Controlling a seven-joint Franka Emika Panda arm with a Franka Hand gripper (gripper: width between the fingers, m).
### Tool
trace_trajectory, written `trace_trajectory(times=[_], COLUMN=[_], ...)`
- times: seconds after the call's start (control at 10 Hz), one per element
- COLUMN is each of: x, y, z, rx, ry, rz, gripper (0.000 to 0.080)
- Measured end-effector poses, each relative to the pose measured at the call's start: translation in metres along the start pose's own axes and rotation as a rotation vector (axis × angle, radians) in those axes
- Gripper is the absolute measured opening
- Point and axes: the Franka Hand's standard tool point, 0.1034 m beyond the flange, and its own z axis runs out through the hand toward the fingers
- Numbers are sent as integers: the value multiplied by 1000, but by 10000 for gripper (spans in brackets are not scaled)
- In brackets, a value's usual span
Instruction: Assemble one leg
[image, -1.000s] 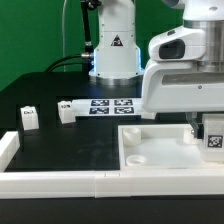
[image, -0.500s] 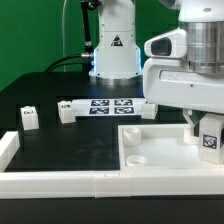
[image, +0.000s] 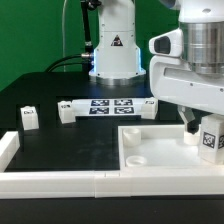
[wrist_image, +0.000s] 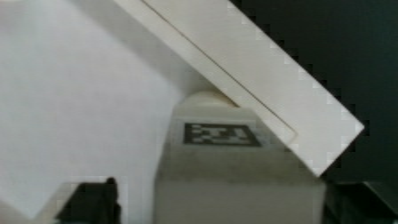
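Note:
My gripper is open around a leg, a small white post with a square marker facing the camera. The leg is at the near right corner of the large white square panel at the exterior view's right. In the wrist view the leg stands between the two dark fingertips, its end close to the panel's raised rim. I cannot tell whether the leg touches the panel. Two more legs stand on the black table at the left.
The marker board lies at the back middle, in front of the robot base. A white rail runs along the table's front edge, with a short white piece at the left.
The arm's wrist has stayed at about the same place. The leg stays at about the same spot over the panel's corner.

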Motion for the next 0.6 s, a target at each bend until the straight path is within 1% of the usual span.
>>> trace_trajectory(times=[0.1,0.2,0.3,0.6], x=[1,0,-2,-2], y=[0,-2,-5,-5], z=[0,-1,-1,-1], rx=[1,3,8,0], ry=[5,11,16,19], rz=[-60,-236,-390,-804], gripper=[619,643,649,649])
